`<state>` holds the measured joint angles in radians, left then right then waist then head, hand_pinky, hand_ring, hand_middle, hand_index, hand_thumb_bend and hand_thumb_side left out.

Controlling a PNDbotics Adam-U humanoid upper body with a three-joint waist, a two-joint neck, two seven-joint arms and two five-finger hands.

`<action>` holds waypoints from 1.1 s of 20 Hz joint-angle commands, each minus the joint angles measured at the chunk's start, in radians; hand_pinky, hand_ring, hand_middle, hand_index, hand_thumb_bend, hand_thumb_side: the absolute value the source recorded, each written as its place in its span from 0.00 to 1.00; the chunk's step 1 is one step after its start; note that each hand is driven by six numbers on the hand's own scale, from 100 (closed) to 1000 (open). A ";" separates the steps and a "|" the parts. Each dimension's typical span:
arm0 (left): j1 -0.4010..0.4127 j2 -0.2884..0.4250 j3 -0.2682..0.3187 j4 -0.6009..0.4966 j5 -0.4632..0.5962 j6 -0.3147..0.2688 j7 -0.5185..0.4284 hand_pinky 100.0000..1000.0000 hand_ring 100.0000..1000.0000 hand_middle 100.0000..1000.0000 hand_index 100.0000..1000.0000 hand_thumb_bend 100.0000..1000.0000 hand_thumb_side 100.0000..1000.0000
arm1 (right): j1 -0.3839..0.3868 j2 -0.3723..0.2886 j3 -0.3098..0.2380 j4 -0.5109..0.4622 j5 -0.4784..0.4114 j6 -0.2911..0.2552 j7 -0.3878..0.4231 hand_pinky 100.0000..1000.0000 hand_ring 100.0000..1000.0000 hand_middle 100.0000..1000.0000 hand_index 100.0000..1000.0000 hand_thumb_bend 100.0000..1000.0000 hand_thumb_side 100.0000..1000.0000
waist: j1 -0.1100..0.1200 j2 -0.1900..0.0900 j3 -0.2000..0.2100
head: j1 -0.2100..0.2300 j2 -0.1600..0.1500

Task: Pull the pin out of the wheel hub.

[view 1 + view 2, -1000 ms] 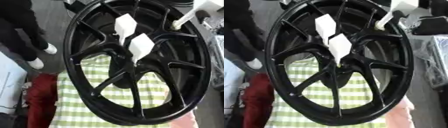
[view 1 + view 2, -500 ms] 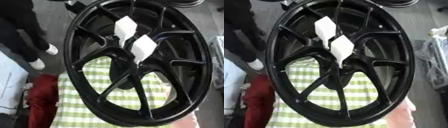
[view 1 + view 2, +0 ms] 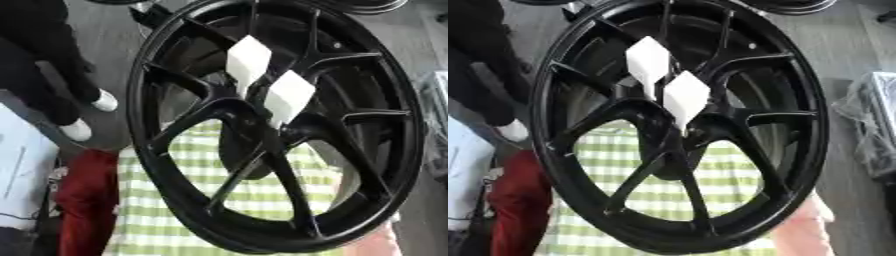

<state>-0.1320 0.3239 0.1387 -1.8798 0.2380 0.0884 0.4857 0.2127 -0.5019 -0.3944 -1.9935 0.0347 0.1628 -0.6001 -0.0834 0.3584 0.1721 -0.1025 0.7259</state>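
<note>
I see the black wheel hub (image 3: 262,130) standing upright over the green checked cloth (image 3: 254,190), two white tags (image 3: 667,82) at its centre, with neither hand in view.

Wheel (image 3: 350,165) glossy black. Two tags (image 3: 685,96) at centre white. Cloth (image 3: 262,187) beneath, green-and-white check. Red fabric (image 3: 83,195) lower left. Floor (image 3: 842,55) upper right grey. Shoes (image 3: 105,101) at left white.
</note>
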 commanded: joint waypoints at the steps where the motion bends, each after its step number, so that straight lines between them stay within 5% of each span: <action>1: -0.004 0.009 0.010 -0.022 -0.007 -0.001 0.003 0.58 0.73 0.79 0.70 0.16 0.84 | 0.002 -0.003 -0.016 -0.007 0.025 0.031 -0.015 0.94 0.84 0.61 0.75 0.06 0.00 | 0.003 -0.021 0.001 | -0.003 -0.017; 12: -0.007 0.010 0.006 -0.019 -0.006 0.001 -0.001 0.58 0.73 0.79 0.70 0.17 0.83 | -0.006 0.002 -0.017 -0.007 0.029 0.117 -0.065 0.96 0.88 0.66 0.78 0.07 0.00 | -0.001 -0.019 0.003 | 0.000 -0.018; 13: -0.007 0.010 0.006 -0.019 -0.007 0.001 -0.002 0.58 0.73 0.79 0.70 0.17 0.83 | -0.005 0.000 -0.018 -0.007 0.043 0.138 -0.077 0.98 0.90 0.68 0.81 0.13 0.00 | -0.001 -0.019 0.003 | 0.000 -0.018; 18: -0.008 0.010 0.005 -0.019 -0.007 0.001 -0.004 0.58 0.73 0.79 0.70 0.17 0.83 | -0.013 0.001 -0.004 -0.007 0.093 0.195 -0.079 0.99 0.91 0.70 0.87 0.00 0.00 | 0.000 -0.020 0.004 | 0.000 -0.020; 19: -0.008 0.011 0.005 -0.019 -0.007 0.001 -0.005 0.58 0.73 0.79 0.70 0.17 0.83 | -0.018 0.002 -0.006 -0.007 0.076 0.188 -0.095 0.99 0.91 0.72 0.89 0.00 0.24 | 0.000 -0.021 0.004 | 0.000 -0.020; 20: -0.008 0.011 0.005 -0.019 -0.007 0.001 -0.005 0.58 0.73 0.79 0.70 0.17 0.83 | -0.020 0.001 -0.005 -0.007 0.053 0.173 -0.114 0.99 0.91 0.72 0.89 0.00 0.35 | 0.001 -0.021 0.004 | 0.000 -0.021; 21: -0.008 0.010 0.005 -0.019 -0.007 0.001 -0.005 0.58 0.73 0.79 0.70 0.17 0.83 | -0.022 0.004 -0.001 -0.007 0.020 0.152 -0.128 1.00 0.92 0.73 0.90 0.00 0.72 | 0.001 -0.021 0.005 | 0.000 -0.022; 22: -0.008 0.010 0.005 -0.018 -0.007 0.001 -0.005 0.58 0.73 0.79 0.70 0.17 0.83 | -0.024 0.005 0.005 -0.007 -0.027 0.124 -0.138 1.00 0.92 0.74 0.90 0.00 0.77 | 0.001 -0.021 0.006 | 0.000 -0.021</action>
<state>-0.1334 0.3238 0.1385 -1.8798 0.2379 0.0907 0.4826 0.1913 -0.4795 -0.3862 -1.9911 0.0388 0.3020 -0.7209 -0.0866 0.3581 0.1773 -0.1036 0.7175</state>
